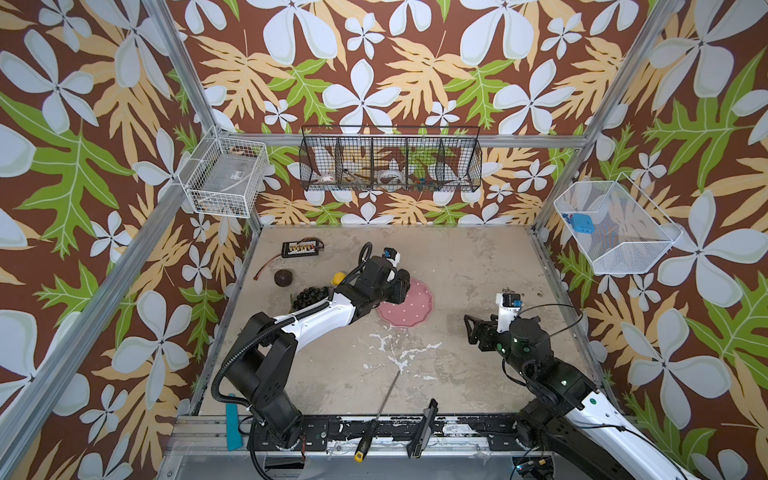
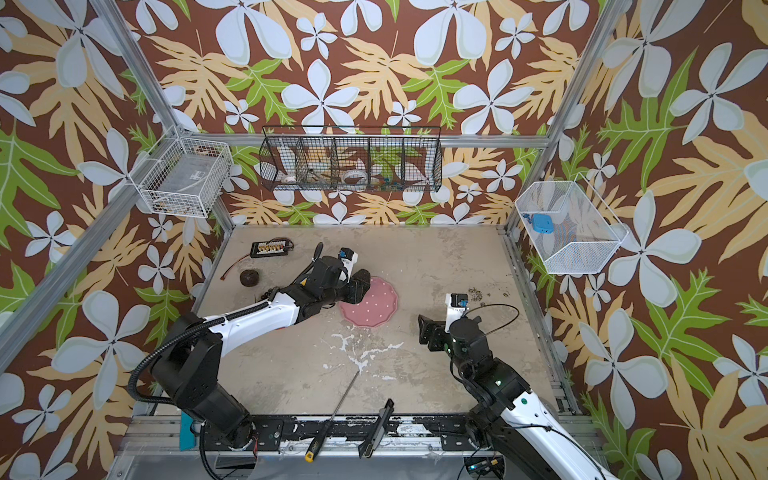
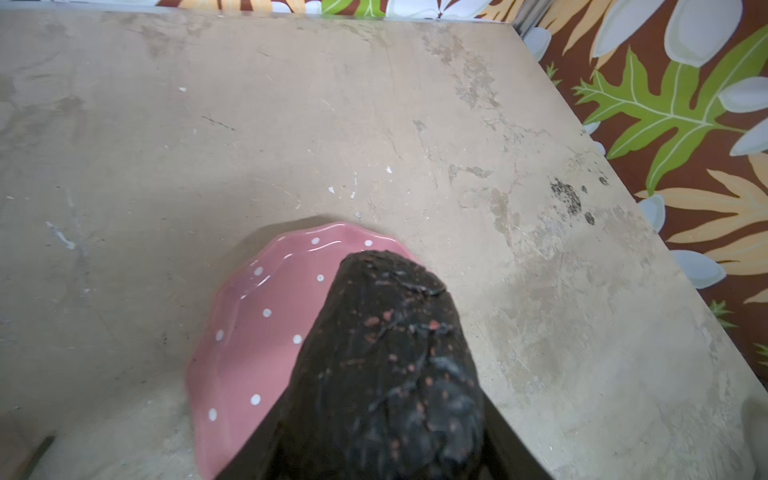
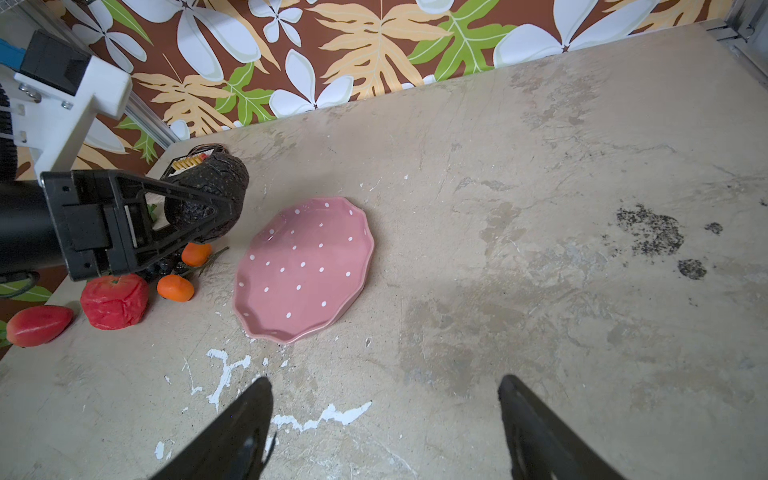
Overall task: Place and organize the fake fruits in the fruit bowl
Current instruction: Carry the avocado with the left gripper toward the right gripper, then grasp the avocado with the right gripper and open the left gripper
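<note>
"Avocado (image 4: 216,174) first: who has it?"

"Your left gripper (image 4: 224,203) does. Its jaws are clamped on the dark fruit from both sides. You hold it up off the tabletop (image 1: 478,266), at the rim of the fruit bowl (image 4: 303,270) on the side facing the left edge. In the left wrist view it covers part of the pink dish. Whether it hangs over the rim or just beside it, I cannot tell."

"And the bowl?"

"Near the middle of the tabletop, lying flat, seen in both top views."

"The rest of the fruit?"

"All toward the left edge. The red apple (image 4: 114,301) and strawberry (image 4: 39,324) lie close together. The two oranges (image 4: 175,287) sit between the apple and the bowl, apart from its rim. In a top view the grape bunch (image 1: 309,294) and lemon (image 1: 337,277) show beside your left arm (image 1: 320,318), with a round brown piece (image 1: 284,277) nearer the far left corner."

"Right side?"

"Your right gripper (image 4: 382,382) hangs above bare tabletop toward the right edge, jaws spread wide with nothing between them."
</note>
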